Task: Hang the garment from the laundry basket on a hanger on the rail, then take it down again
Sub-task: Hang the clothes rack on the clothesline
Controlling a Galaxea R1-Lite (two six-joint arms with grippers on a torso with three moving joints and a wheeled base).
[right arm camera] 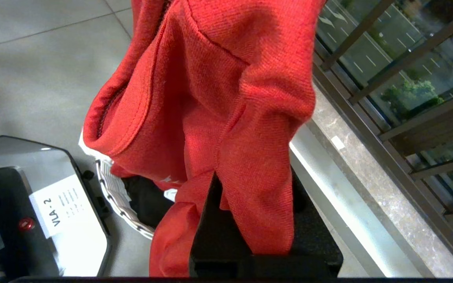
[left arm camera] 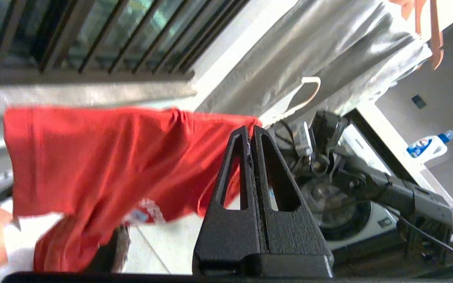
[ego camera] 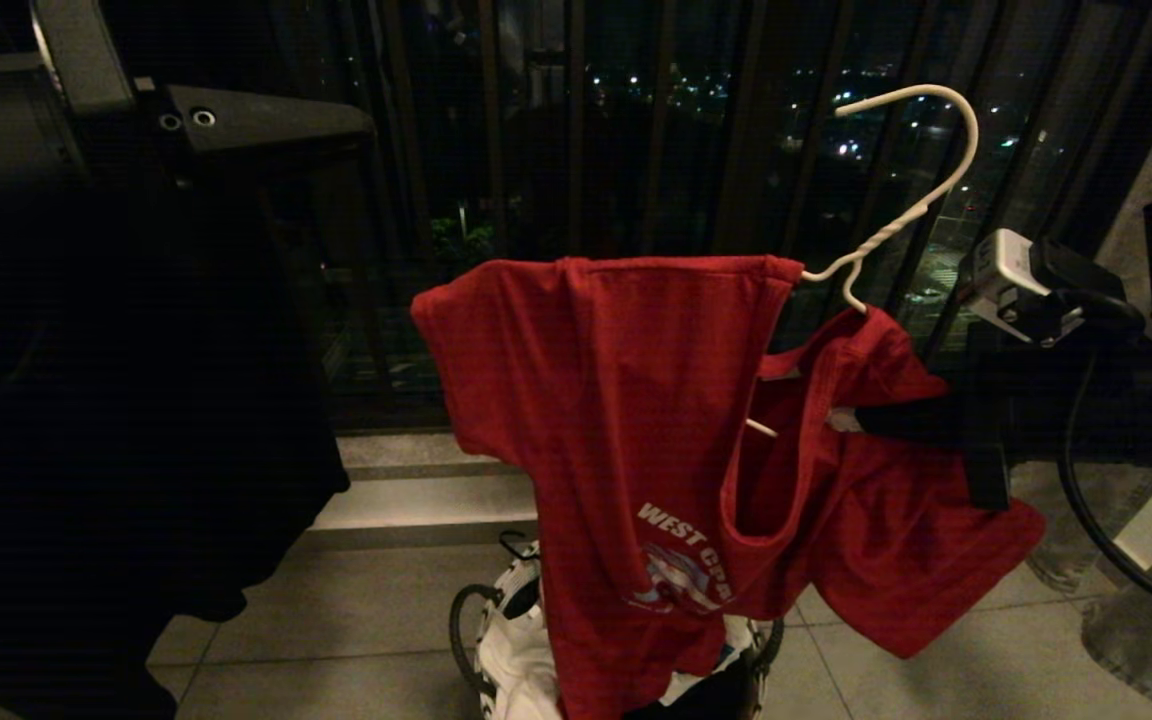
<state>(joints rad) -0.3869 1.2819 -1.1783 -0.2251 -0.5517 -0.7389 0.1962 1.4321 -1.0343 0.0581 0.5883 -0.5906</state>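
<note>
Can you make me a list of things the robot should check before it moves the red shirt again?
1. Right gripper shut on the garment: ok.
2. Left gripper shut, holding nothing that shows: ok.
3. Hanger inside the garment: partly, one shoulder threaded, the other side bunched: not ok.
4. Hanger's hook free and showing: ok.
5. Hook on a rail: not ok, no rail in sight.
6. Garment's hem clear of the laundry basket: cannot tell.
</note>
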